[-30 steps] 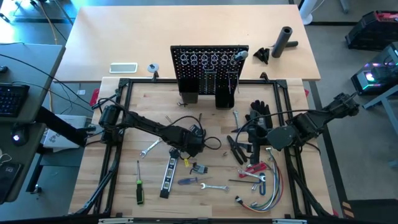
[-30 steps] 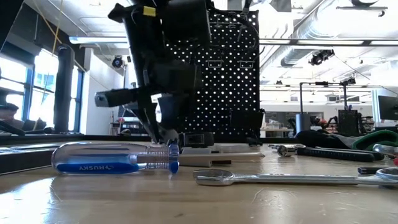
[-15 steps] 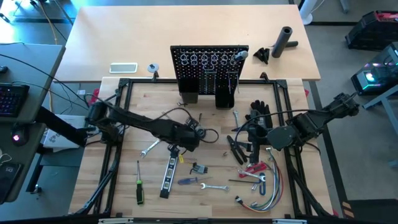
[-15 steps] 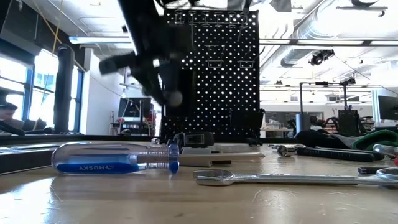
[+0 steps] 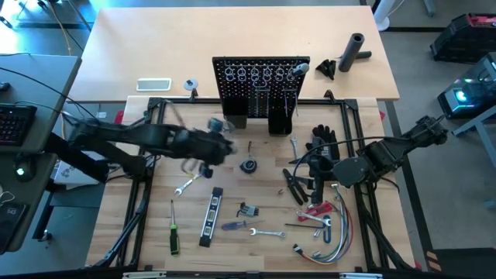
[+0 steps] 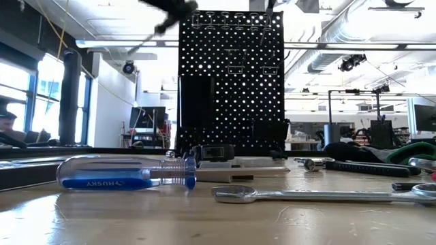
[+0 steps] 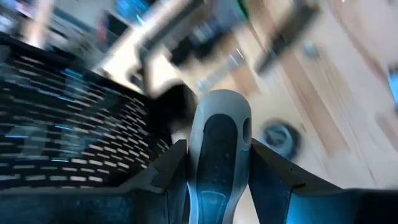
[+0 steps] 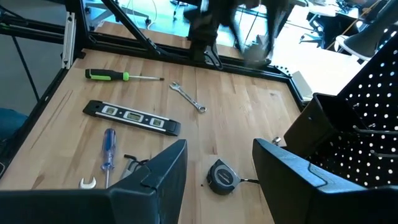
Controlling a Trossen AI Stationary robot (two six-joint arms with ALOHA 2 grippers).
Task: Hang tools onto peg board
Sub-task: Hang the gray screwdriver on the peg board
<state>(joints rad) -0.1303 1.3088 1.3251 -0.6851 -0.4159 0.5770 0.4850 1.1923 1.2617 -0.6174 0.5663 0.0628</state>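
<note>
- The left gripper [image 5: 219, 139] is raised above the desk [image 5: 263, 194], near the foot of the peg board [image 5: 261, 77] on that arm's own side; the arm is motion-blurred in the high view.
- In the left wrist view its fingers [image 7: 163, 177] are clamped on a grey-and-black tool handle [image 7: 219, 149], which stands up between them; the working end is hidden.
- The peg board stands upright at the far edge of the desk, with a row of metal ring hooks [image 5: 253, 74] along its top.
- The right gripper [image 5: 318, 177] waits over the right half of the desk, its fingers [image 8: 163, 174] apart with nothing between them.
- A round tape measure [image 5: 248, 166] lies on the desk in front of the peg board.
- The black-and-silver level [image 5: 210, 217] lies flat, just beside the green-handled screwdriver [image 5: 173, 229].
- A blue-handled screwdriver [image 5: 236, 225] and a silver wrench [image 5: 266, 232] lie near the front edge; in the low view they are the nearest things.
- Another silver wrench [image 5: 187, 185] lies below the left arm.
- Black pliers [image 5: 293, 186] lie beside the right gripper, with a black glove [image 5: 323, 138] behind it and a bundle of coloured wires [image 5: 333, 236] toward the front right.
</note>
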